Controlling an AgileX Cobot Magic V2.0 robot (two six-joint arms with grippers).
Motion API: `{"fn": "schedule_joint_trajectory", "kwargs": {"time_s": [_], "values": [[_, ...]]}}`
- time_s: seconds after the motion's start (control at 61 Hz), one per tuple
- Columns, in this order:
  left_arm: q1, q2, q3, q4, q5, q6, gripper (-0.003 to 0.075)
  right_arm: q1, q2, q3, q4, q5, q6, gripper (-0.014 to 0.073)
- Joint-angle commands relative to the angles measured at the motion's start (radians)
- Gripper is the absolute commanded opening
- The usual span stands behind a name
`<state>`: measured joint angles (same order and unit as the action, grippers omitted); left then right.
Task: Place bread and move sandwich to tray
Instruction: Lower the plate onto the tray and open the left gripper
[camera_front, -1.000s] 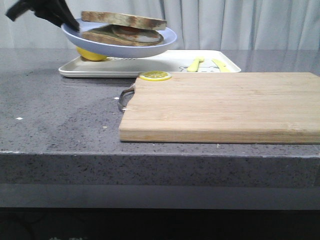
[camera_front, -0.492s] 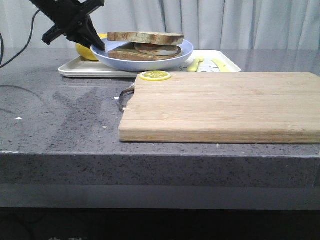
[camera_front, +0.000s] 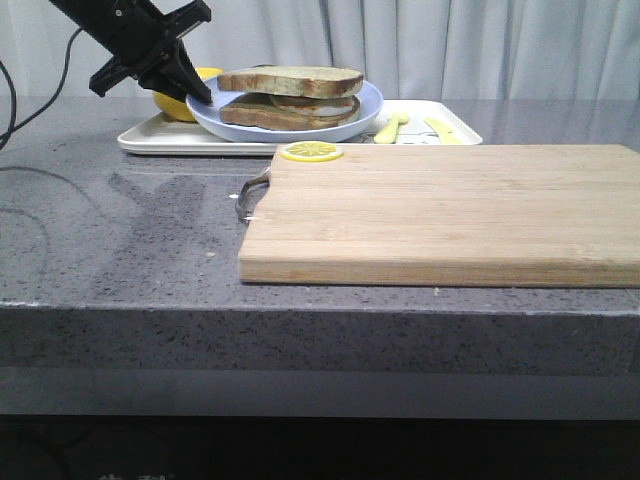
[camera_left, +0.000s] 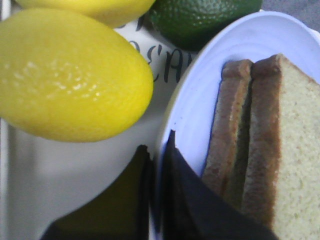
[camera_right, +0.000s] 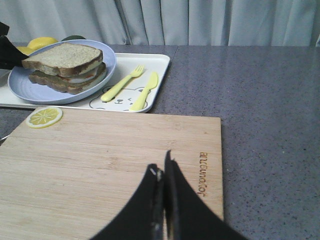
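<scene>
1. The left black gripper (camera_front: 196, 92) is reaching in from the upper left of the front view, its two dark fingers (camera_left: 182, 200) pinched tight on the near-left rim of the round pale blue plate (camera_front: 368, 100), one finger above the rim and one below it.
2. The sandwich (camera_front: 290, 96), two thick brown-crusted bread slices with a white fried egg layer between them, is lying flat on that plate; the top slice of bread (camera_right: 64, 52) is showing its bare pale greenish-tan face.
3. The plate is sitting over the large flat white rectangular tray (camera_front: 140, 137) with the low rim, in the tray's left-middle part; whether its base is fully resting on the tray cannot be told.
4. A yellow lemon (camera_left: 70, 75) is lying on the tray just beside the plate and the gripper, with a second yellow fruit (camera_left: 95, 6) and a dark green fruit (camera_left: 200, 17) behind it.
5. A pale yellow plastic fork (camera_right: 119, 83) and matching knife (camera_right: 145, 91) are lying side by side on the tray's right part.
6. The tan wooden cutting board (camera_front: 440, 210) is lying on the grey speckled table (camera_front: 120, 240) in front of the tray, with a thin lemon slice (camera_front: 310, 152) resting on its far-left corner.
7. The right gripper (camera_right: 162, 172) is hanging above the board, its dark fingers pressed together with nothing between them.
</scene>
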<state>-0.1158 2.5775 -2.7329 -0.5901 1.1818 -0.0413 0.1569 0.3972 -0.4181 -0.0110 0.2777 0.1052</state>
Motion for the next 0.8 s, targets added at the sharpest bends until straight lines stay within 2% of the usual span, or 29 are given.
{"fn": "schedule_joint_trajectory", "kwargs": {"time_s": [0.0,0.066,0.115,0.18,0.328,0.426,0.639,0.705,0.787], "values": [[-0.004,-0.067,-0.038,-0.083,-0.037,-0.007,-0.0019,-0.004,0.004,-0.026,0.0,-0.079,0.001,-0.0062],[-0.005,-0.064,-0.038,-0.083,-0.03,-0.007,-0.0014,-0.004,0.004,-0.026,0.0,-0.079,0.001,-0.0062],[-0.006,-0.061,-0.038,-0.083,-0.03,-0.003,0.0017,-0.004,0.004,-0.026,0.0,-0.079,0.001,-0.0062],[-0.008,-0.061,-0.038,-0.083,-0.034,-0.001,0.0089,-0.004,0.004,-0.026,0.0,-0.079,0.001,-0.0062],[-0.008,-0.061,-0.038,-0.083,-0.043,0.023,0.0316,-0.004,0.004,-0.026,0.0,-0.079,0.001,-0.0062],[0.0,-0.061,-0.048,-0.083,-0.031,0.023,0.0395,-0.004,0.004,-0.026,0.0,-0.079,0.001,-0.0062],[0.028,-0.061,-0.149,-0.083,0.076,0.023,0.0359,-0.004,0.004,-0.026,0.0,-0.079,0.001,-0.0062],[0.031,-0.067,-0.171,-0.093,0.076,0.012,0.0323,-0.004,0.004,-0.026,0.0,-0.079,0.001,-0.0062],[0.035,-0.079,-0.194,-0.099,0.076,0.011,0.0242,-0.004,0.004,-0.026,0.0,-0.079,0.001,-0.0062]]}}
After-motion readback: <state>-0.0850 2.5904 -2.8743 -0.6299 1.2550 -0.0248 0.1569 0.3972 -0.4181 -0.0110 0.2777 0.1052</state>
